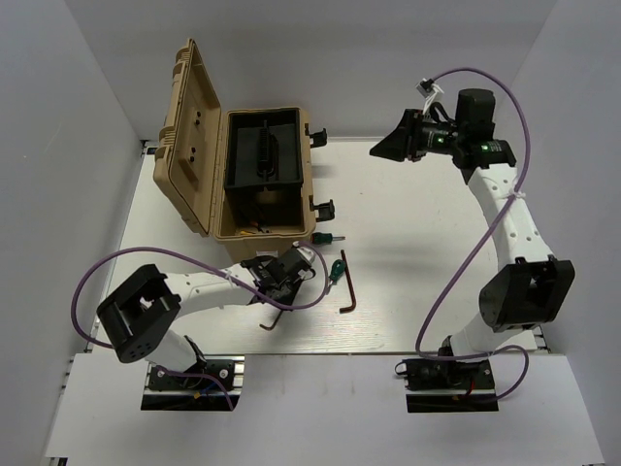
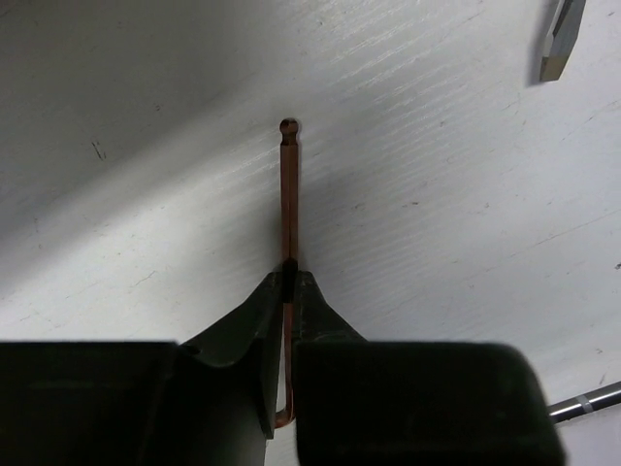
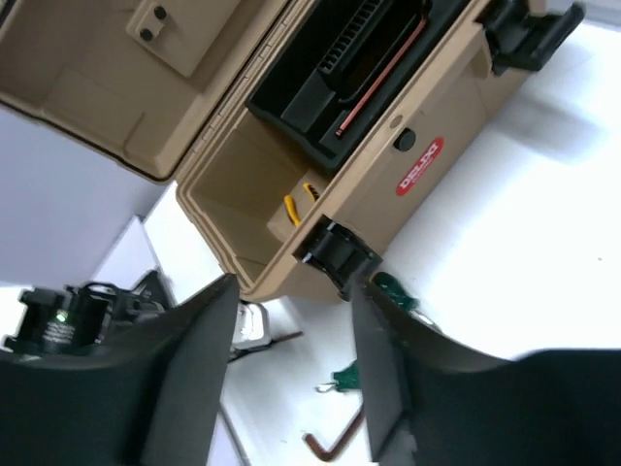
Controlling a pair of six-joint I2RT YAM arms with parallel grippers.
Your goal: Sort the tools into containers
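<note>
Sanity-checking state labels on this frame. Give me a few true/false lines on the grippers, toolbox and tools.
1. The left gripper is shut on a copper hex key. True.
2. The toolbox has its lid shut. False: the lid stands open, swung back.
3. The right gripper holds a screwdriver. False: it is open and empty, raised to the right of the toolbox.
4. A second hex key lies in the black tray. True.
5. No tool is left on the table. False: two green-handled screwdrivers lie on it beside the toolbox.
</note>
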